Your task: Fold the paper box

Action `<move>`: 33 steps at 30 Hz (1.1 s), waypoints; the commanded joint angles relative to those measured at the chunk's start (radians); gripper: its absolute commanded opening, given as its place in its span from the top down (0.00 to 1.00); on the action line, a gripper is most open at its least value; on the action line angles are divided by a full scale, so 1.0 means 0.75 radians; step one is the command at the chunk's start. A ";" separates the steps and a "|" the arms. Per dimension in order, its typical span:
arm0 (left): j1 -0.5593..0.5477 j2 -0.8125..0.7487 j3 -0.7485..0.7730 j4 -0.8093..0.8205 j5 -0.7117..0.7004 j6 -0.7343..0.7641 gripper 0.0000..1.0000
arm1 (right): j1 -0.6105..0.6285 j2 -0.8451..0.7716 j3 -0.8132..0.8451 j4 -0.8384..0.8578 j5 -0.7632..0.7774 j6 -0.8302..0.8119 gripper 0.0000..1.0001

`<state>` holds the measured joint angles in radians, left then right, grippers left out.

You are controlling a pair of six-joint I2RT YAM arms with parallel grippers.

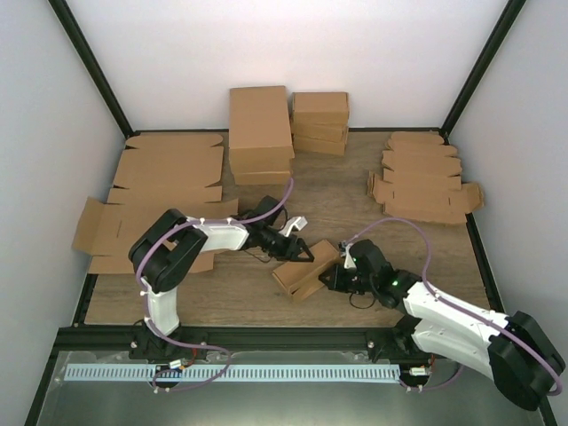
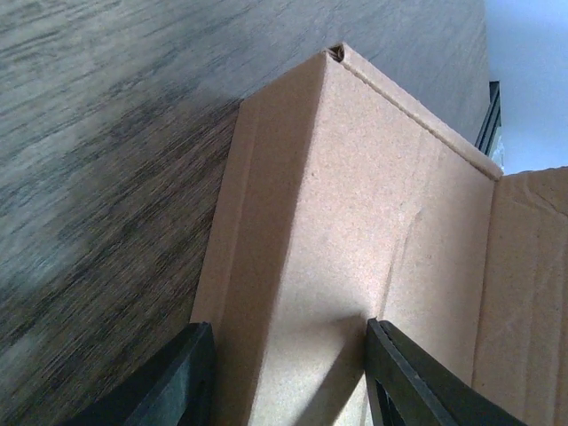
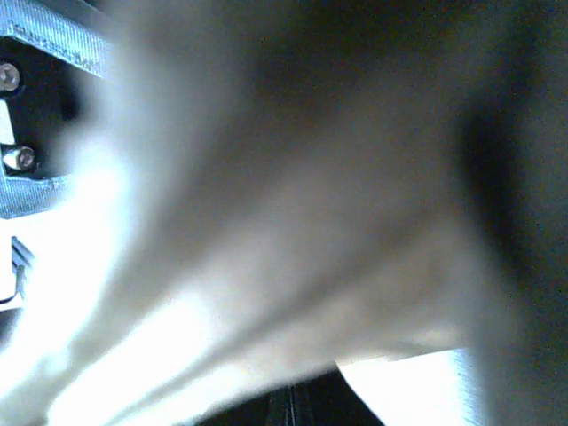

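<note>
The paper box (image 1: 304, 272), a small brown oblong, partly folded, lies tilted on the wooden table between my two grippers. My left gripper (image 1: 298, 250) is at its far left side. In the left wrist view the gripper (image 2: 286, 325) is open, its two black fingers (image 2: 182, 382) spread on either side of a raised box wall (image 2: 355, 222), without squeezing it. My right gripper (image 1: 335, 278) is at the box's right end. In the right wrist view blurred pale cardboard (image 3: 293, 240) fills the frame close to the lens and hides the jaws.
Two stacks of folded brown boxes (image 1: 260, 133) (image 1: 319, 121) stand at the back. Large flat cardboard sheets (image 1: 164, 191) lie on the left, smaller flat die-cuts (image 1: 422, 182) at the right rear. A grey rail (image 1: 231, 373) runs along the near edge.
</note>
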<state>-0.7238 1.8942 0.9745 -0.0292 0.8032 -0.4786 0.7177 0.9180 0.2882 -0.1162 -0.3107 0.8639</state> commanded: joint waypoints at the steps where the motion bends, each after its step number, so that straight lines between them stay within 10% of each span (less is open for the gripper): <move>1: -0.107 0.010 0.046 -0.069 0.149 -0.003 0.52 | 0.010 -0.028 0.167 0.118 0.059 -0.059 0.99; 14: 0.116 -0.094 0.180 -0.300 -0.100 0.172 0.31 | -0.027 0.159 0.324 0.121 0.066 -0.157 0.99; 18: 0.198 -0.142 0.192 -0.330 -0.072 0.219 0.10 | -0.049 0.250 0.387 0.142 0.050 -0.189 0.99; 33: 0.313 -0.561 0.104 -0.447 -0.168 0.309 0.08 | -0.082 0.399 0.559 0.103 -0.008 -0.300 0.99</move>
<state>-0.4862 1.5631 1.0901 -0.3397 0.7105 -0.2611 0.6621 1.2312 0.6296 -0.0196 -0.3111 0.6987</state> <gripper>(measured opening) 0.921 0.010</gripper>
